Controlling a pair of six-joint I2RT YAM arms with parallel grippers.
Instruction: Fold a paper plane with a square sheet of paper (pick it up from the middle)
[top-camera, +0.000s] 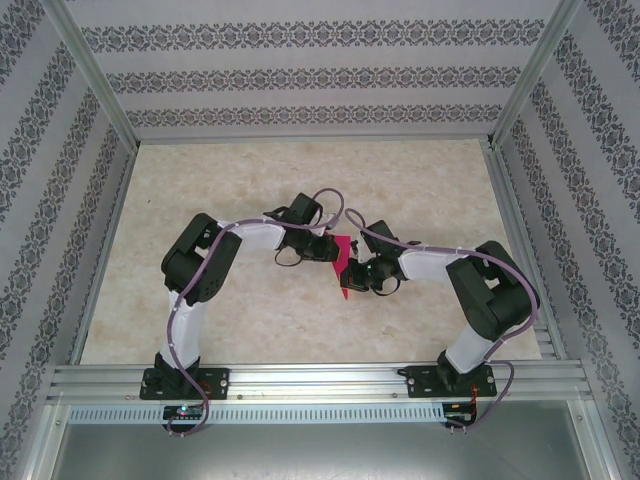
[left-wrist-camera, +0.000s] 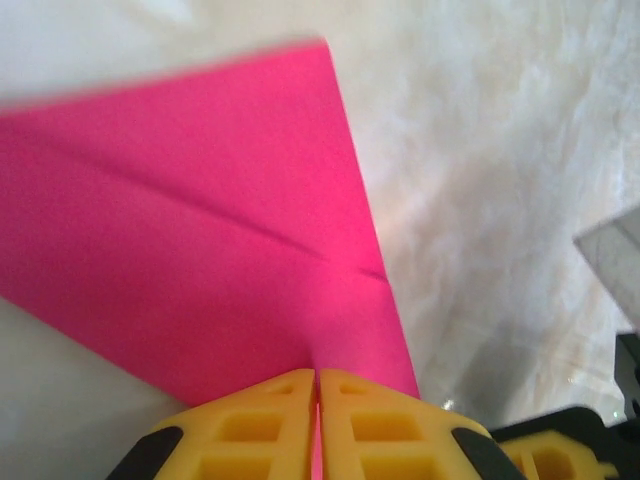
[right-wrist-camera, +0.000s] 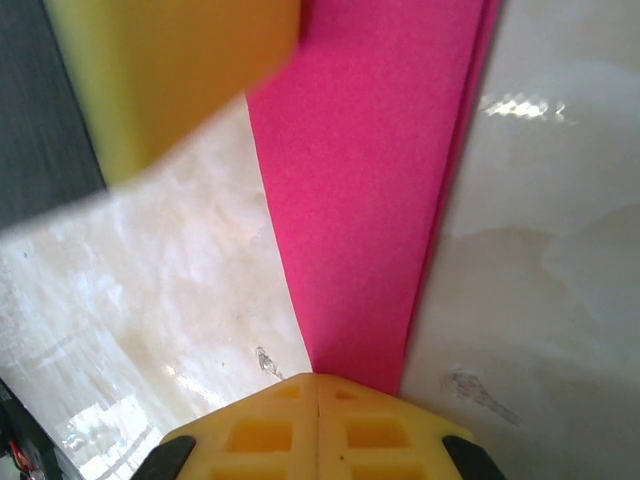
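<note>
Left tool (top-camera: 328, 250) and right tool (top-camera: 360, 272) meet over the middle of the pale marbled tabletop (top-camera: 250, 190) in the top view, both arms bent inward from their bases at the near edge. The pink paper (top-camera: 343, 262) sits between the two tools as a small, narrow folded shape with its lower tip pointing toward the near edge; from this height I cannot tell whether it touches the tabletop. From the left wrist, the left tool (left-wrist-camera: 317, 378) has its yellow fingers opening slightly at the near edge of the pink paper (left-wrist-camera: 200, 230). The paper spreads away from them as a broad flat panel with a dark crease running across it, and the tabletop (left-wrist-camera: 480, 200) shows to the right. From the right wrist, the right tool (right-wrist-camera: 317, 380) is clamped tight on the pink paper (right-wrist-camera: 370, 200). Here the paper rises from the fingers as a long strip widening upward, with layered edges along its right side. A blurred yellow finger (right-wrist-camera: 170, 80) of the other tool stands at the upper left, beside the strip, over the tabletop (right-wrist-camera: 540, 250).
</note>
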